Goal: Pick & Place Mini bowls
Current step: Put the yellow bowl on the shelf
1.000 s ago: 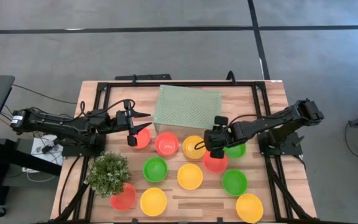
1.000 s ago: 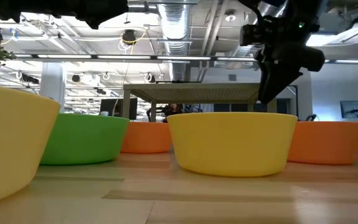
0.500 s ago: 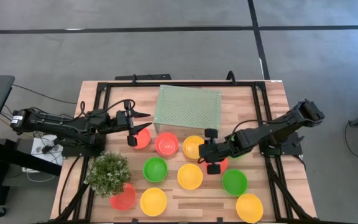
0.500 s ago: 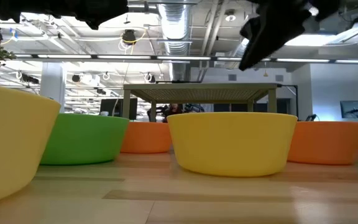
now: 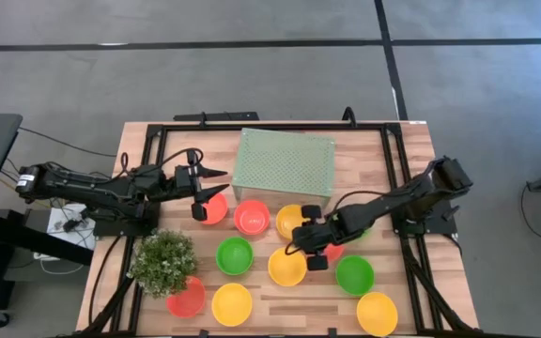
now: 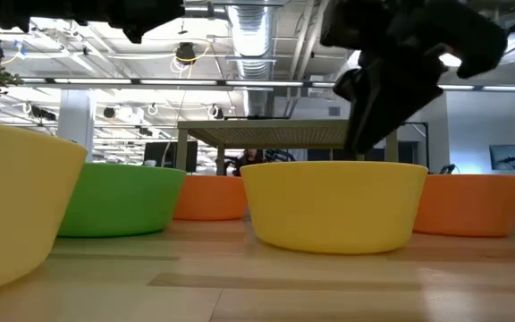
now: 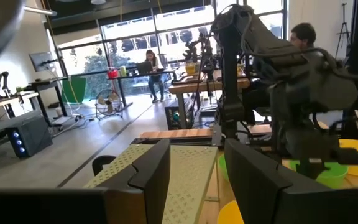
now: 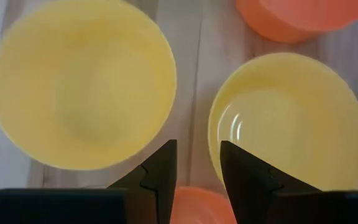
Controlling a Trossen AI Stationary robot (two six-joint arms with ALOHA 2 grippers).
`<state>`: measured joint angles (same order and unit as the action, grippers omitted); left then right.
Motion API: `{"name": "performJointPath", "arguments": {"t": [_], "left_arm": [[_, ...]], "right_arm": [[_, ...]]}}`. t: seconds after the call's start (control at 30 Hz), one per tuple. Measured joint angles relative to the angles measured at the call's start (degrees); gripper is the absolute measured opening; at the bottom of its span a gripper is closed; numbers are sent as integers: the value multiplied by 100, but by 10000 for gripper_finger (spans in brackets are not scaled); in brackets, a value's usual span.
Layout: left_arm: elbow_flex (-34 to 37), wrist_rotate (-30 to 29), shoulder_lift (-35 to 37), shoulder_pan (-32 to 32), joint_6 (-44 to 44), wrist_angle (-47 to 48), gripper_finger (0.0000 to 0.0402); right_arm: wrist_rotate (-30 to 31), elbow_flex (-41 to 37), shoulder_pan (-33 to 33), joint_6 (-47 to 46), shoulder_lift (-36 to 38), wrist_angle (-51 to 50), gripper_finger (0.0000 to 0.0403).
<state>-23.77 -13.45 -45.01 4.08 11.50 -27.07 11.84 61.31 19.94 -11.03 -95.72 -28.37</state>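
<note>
Mini bowls in red, yellow and green sit scattered on the wooden table. My right gripper (image 5: 301, 242) (image 8: 197, 165) points down, open. It hangs over the bare wood between two yellow bowls, one nearer the far edge (image 5: 289, 220) (image 8: 284, 118) and one nearer the near edge (image 5: 286, 268) (image 8: 82, 81). A red bowl (image 5: 332, 251) lies partly under that arm. In the low view the right gripper (image 6: 392, 89) hangs above the rim of a yellow bowl (image 6: 333, 206). My left gripper (image 5: 209, 186) (image 7: 197, 168) waits open above a red bowl (image 5: 212, 210), touching nothing.
A pale green perforated rack (image 5: 284, 161) stands at the far middle, and a bushy plant (image 5: 164, 261) at the near left. More bowls sit toward the near edge: green (image 5: 234, 255), green (image 5: 354, 275), red (image 5: 186, 299), yellow (image 5: 231, 304), yellow (image 5: 376, 314). People sit at desks in the room behind (image 7: 151, 65).
My right gripper has risen from beside the red bowl near the table's middle. It has swung toward the left and near edges and come down again between the two yellow bowls, its arm stretching out lower across the table. No bowl has moved.
</note>
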Motion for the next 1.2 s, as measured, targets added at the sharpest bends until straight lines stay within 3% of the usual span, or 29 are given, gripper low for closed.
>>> {"name": "performJointPath", "arguments": {"t": [0.37, 0.47, 0.57, 0.67, 1.03, 1.2], "left_arm": [[0, 0, 0, 0, -1, -50, 154], [0, 0, 0, 0, 1, -78, 154], [0, 0, 2, 0, 1, -85, 154], [0, 0, 2, 0, 1, -94, 154], [0, 0, 2, 0, 1, -113, 154], [0, 0, 2, 0, 1, -145, 154]], "right_arm": [[-2, 84, -193, 215, -618, -178, 115], [-3, 84, -214, 386, -693, -233, 94], [-136, 88, -211, 407, -615, -302, 49], [-292, 88, -203, 409, -361, -312, 9], [-133, 168, -120, 521, 1387, -486, 9], [84, 199, -135, 1235, 2288, -475, 3]]}}
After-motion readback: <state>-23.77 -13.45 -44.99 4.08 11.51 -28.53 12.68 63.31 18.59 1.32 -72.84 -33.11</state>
